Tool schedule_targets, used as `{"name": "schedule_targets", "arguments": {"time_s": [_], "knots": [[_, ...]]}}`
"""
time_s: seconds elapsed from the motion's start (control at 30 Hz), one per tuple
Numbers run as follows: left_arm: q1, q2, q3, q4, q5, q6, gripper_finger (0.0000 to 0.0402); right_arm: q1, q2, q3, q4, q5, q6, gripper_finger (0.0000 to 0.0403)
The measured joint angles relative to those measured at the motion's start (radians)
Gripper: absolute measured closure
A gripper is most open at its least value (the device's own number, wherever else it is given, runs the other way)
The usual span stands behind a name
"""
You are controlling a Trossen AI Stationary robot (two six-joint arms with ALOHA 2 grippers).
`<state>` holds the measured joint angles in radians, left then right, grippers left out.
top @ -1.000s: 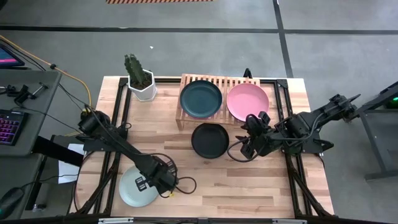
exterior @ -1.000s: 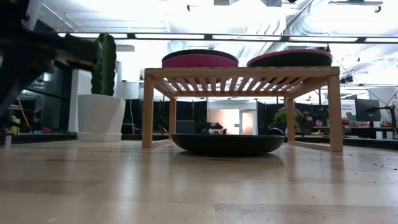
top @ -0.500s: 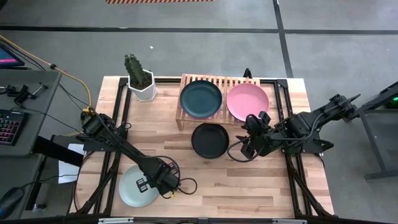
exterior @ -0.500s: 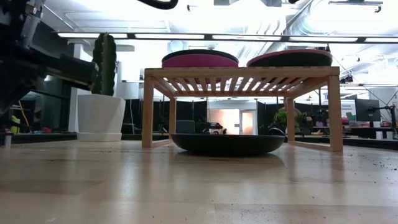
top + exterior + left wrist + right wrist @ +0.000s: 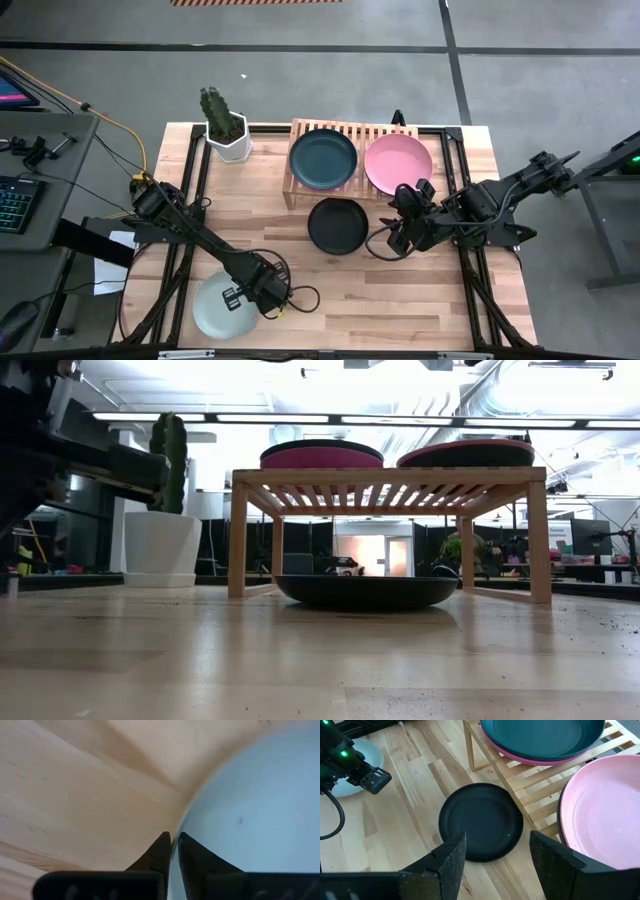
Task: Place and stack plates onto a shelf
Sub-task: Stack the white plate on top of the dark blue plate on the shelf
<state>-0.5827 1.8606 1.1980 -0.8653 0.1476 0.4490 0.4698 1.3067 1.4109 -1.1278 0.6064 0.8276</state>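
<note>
A pale mint plate lies near the table's front left edge, with my left gripper shut on its right rim. A black plate rests on the table in front of the shelf. On the shelf a dark teal plate sits on a hot pink one, and a light pink plate sits on a dark one. My right gripper hovers open just right of the black plate. My left gripper pinches the mint plate's rim between its two fingers, one finger outside over the wood and one inside over the plate's well. The fingers point nearly straight down, the arm reaching in from the table's left side. Whether the plate is off the table I cannot tell.
A white pot with a green cactus stands at the far left, beside the shelf. Bare wood lies between the mint plate and the black plate. In the low view the black plate sits partly under the shelf's front.
My left gripper has shifted a little toward the table's near edge at the mint plate's right rim. The right arm has kept still.
</note>
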Motion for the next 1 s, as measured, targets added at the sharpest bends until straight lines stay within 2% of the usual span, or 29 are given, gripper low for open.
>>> {"name": "schedule_targets", "arguments": {"time_s": [0.1,0.4,0.53,0.67,0.83,1.0], "knots": [[0.000,0.000,0.000,0.001,0.004,-0.004,0.0397,0.000,0.000,0.000,0.000,0.000,0.000,0.0201],[0.040,-0.032,0.000,-0.066,0.016,-0.058,0.0400,0.000,0.000,0.000,-0.007,0.006,0.000,0.0201],[0.095,-0.115,0.000,-0.124,0.053,-0.103,0.0400,0.000,0.000,0.001,-0.010,0.027,0.000,0.0201],[0.170,-0.254,0.000,-0.142,0.058,-0.174,0.0400,0.000,0.000,0.001,-0.014,0.033,-0.002,0.0201],[0.293,-0.438,0.065,-0.138,0.037,-0.398,0.0401,0.000,0.000,0.001,-0.016,0.035,-0.003,0.0201],[0.454,-0.539,0.206,-0.134,-0.149,-0.710,0.0401,0.000,0.000,0.001,-0.016,0.039,-0.003,0.0201]]}}
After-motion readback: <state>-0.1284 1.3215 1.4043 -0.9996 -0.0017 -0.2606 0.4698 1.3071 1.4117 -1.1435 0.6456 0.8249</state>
